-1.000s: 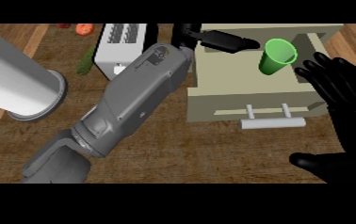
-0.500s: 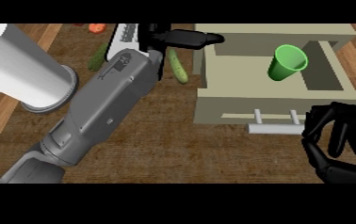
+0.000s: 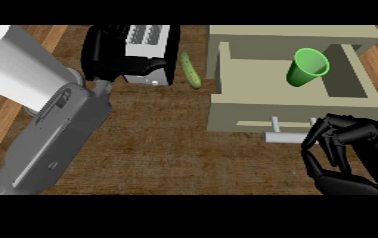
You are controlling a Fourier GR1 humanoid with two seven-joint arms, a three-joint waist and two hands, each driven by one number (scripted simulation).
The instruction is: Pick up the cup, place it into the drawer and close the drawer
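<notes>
Drawer handle (image 3: 284,137) – partly behind right robot hand (image 3: 341,152)

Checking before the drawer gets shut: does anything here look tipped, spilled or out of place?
The green plastic cup stands upright inside the open beige drawer. A green cucumber lies loose on the wooden counter beside the white toaster. No spill visible.

Cup: bright green plastic cup (image 3: 307,68), upright, inside the drawer.
Drawer: beige box drawer (image 3: 284,109), pulled open, grey bar handle (image 3: 289,137) at six o'clock.
</notes>
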